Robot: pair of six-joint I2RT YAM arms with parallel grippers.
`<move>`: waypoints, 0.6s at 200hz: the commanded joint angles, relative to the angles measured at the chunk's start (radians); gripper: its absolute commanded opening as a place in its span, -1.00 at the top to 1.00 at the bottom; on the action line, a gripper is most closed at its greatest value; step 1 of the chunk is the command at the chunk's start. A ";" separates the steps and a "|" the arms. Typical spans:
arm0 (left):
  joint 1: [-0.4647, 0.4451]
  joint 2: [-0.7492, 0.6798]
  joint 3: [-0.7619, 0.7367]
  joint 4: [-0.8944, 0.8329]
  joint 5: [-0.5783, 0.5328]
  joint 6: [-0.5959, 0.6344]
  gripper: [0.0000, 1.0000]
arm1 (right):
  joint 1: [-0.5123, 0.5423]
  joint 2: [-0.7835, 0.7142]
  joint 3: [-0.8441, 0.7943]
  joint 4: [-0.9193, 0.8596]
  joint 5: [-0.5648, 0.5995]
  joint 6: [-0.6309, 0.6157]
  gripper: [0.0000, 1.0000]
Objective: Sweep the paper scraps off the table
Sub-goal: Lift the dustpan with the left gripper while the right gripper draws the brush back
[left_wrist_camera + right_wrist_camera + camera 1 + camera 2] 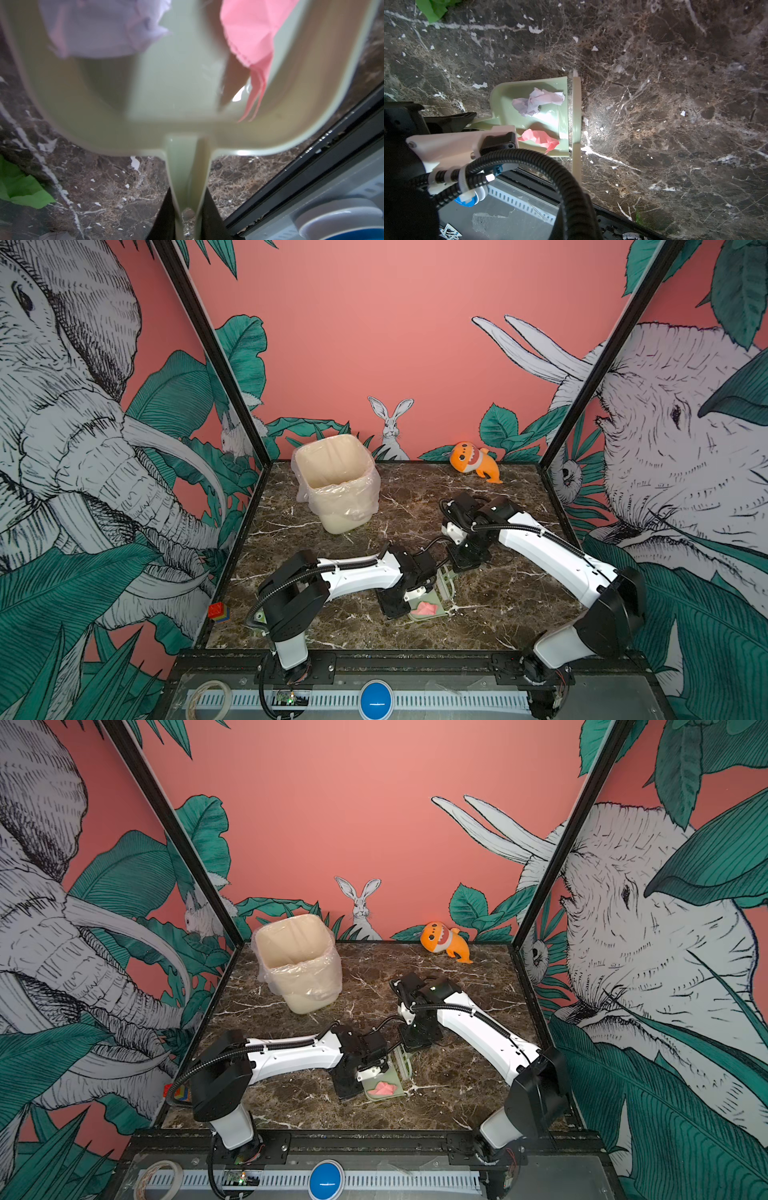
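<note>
Green pan [504, 99], grasped level by left jaws, cradles scraps [539, 138]; right jaws clench brush [576, 116], seemingly guarding its lip.

The desk [511, 605] is dark brown marble with white veins, edged in black. The dustpan [502, 97] and brush [447, 587] are pale green. There is a pink paper scrap [544, 140], a whitish-lilac paper scrap [537, 101] and a bright green paper scrap [433, 8]. The bin [336, 506] is cream under a clear liner; the plush shark [473, 464] is orange.
</note>
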 commanded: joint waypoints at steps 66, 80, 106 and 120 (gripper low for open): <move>-0.006 -0.052 -0.012 0.035 -0.054 -0.026 0.74 | -0.110 -0.154 0.000 -0.094 -0.012 -0.082 1.00; -0.006 -0.060 -0.012 0.036 -0.065 -0.029 0.74 | -0.138 -0.170 -0.001 -0.110 -0.005 -0.095 1.00; -0.005 -0.079 -0.009 0.039 -0.089 -0.034 0.75 | -0.184 -0.193 -0.004 -0.133 0.004 -0.118 1.00; -0.005 -0.093 -0.009 0.042 -0.107 -0.037 0.75 | -0.209 -0.204 -0.008 -0.138 0.007 -0.129 1.00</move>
